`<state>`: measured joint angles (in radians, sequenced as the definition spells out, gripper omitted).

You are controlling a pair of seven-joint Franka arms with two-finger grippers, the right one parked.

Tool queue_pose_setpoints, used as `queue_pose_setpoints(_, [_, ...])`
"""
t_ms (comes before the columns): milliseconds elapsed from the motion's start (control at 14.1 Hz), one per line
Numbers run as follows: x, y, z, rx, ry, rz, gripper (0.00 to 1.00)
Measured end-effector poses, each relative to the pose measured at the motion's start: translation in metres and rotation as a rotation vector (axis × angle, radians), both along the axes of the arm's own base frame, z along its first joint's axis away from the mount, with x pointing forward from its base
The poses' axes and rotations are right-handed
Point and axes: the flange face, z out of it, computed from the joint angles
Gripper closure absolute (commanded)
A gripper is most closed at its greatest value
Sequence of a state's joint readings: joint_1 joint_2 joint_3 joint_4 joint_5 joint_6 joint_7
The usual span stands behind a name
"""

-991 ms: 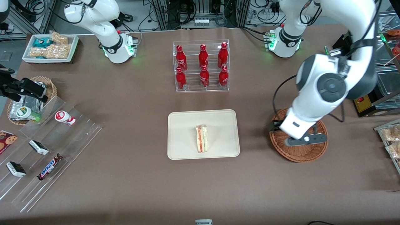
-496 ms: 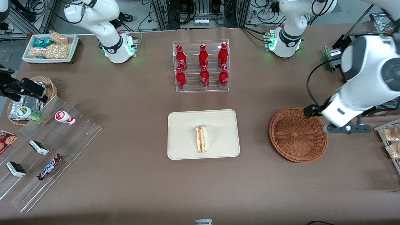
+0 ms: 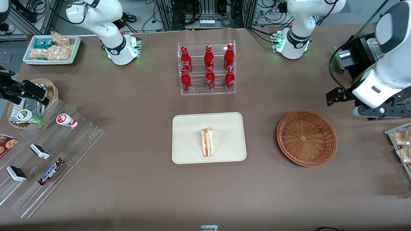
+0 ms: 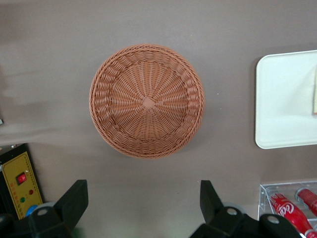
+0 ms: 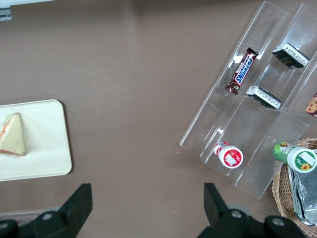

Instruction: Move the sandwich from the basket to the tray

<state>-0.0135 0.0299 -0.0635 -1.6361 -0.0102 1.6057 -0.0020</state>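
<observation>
Pale sandwich [image 3: 207,142] lies lengthwise toward the camera; hand [image 4: 143,206] open.

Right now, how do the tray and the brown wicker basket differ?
The tray is flat, cream and rectangular; the basket is round, reddish-brown and woven. The tray holds the sandwich; the basket holds nothing. Both rest on the table. The gripper hangs open, above the table, beside the basket.
</observation>
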Motion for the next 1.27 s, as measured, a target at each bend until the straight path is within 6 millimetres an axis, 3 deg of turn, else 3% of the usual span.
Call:
queue_pose_setpoints(212, [-0.008, 0.009, 0.014, -0.009, -0.014, -0.023, 0.00])
queue_pose_setpoints(1274, [-0.011, 0.010, 0.017, -0.008, -0.011, -0.017, 0.00])
